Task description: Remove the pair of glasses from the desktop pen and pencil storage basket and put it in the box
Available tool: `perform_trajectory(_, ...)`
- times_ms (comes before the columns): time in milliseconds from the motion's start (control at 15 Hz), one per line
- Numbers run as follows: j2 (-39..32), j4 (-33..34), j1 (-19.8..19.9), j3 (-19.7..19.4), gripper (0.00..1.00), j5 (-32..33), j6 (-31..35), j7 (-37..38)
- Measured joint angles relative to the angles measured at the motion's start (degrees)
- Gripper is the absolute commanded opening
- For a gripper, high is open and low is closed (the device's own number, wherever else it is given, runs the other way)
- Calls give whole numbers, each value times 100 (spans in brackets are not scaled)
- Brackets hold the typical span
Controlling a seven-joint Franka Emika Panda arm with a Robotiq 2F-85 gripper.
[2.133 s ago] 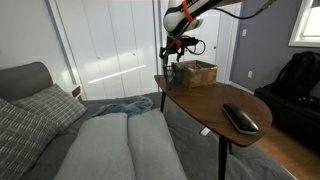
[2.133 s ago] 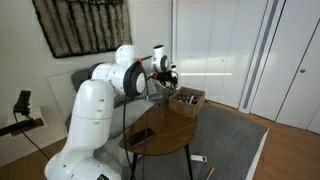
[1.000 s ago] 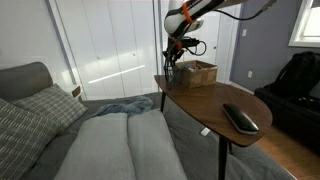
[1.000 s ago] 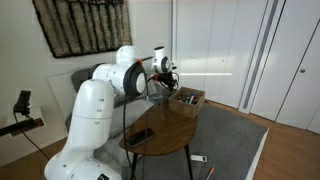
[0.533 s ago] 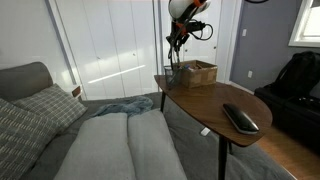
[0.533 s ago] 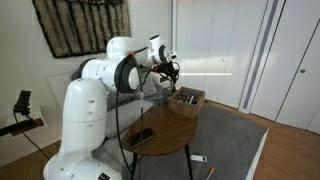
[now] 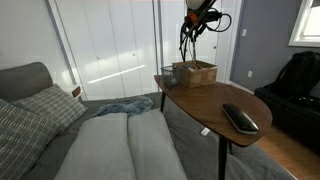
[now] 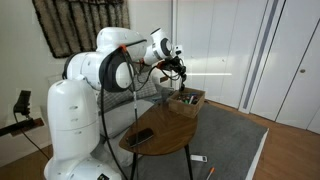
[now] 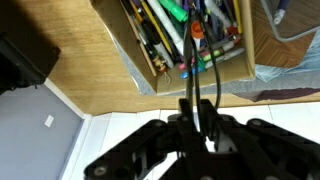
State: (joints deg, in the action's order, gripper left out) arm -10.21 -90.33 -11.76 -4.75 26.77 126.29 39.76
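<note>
My gripper (image 7: 199,12) hangs high above the far end of the table, shut on the pair of glasses (image 7: 189,38), whose thin dark frame dangles below it. Under the glasses stands the light brown box (image 7: 196,73). Another exterior view has the gripper (image 8: 177,60) holding the glasses (image 8: 185,80) over the box (image 8: 188,101). In the wrist view the fingers (image 9: 197,106) pinch the glasses' thin arms (image 9: 192,72), with the box (image 9: 232,68) full of pens and markers beyond. The small dark storage basket (image 7: 166,75) stands beside the box.
A rounded wooden table (image 7: 205,100) carries a black flat object (image 7: 240,118) near its front end. A sofa with grey cushions (image 7: 40,110) and a blanket lies beside the table. White closet doors (image 7: 105,45) stand behind.
The arm has risen and swung sideways with the glasses, from beside the basket to high over the box. The jaws have closed.
</note>
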Motion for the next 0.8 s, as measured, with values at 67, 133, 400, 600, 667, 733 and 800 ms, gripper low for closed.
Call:
perform_trajectory(67, 59, -61, 19, 11, 43, 4, -138, 32)
perform_trajectory(133, 88, -109, 36, 24, 48, 4, -273, 56)
perform_trajectory(400, 1, -196, 79, 32, 76, 95, -518, 306)
perform_trajectory(600, -67, -218, 82, 41, 97, 213, -532, 561)
perform_trajectory(667, -67, -218, 82, 60, 99, 249, -521, 604)
perform_trajectory(733, -48, -227, 80, 94, 100, 314, -413, 607)
perform_trajectory(800, -2, -255, 76, 140, 92, 431, -209, 606)
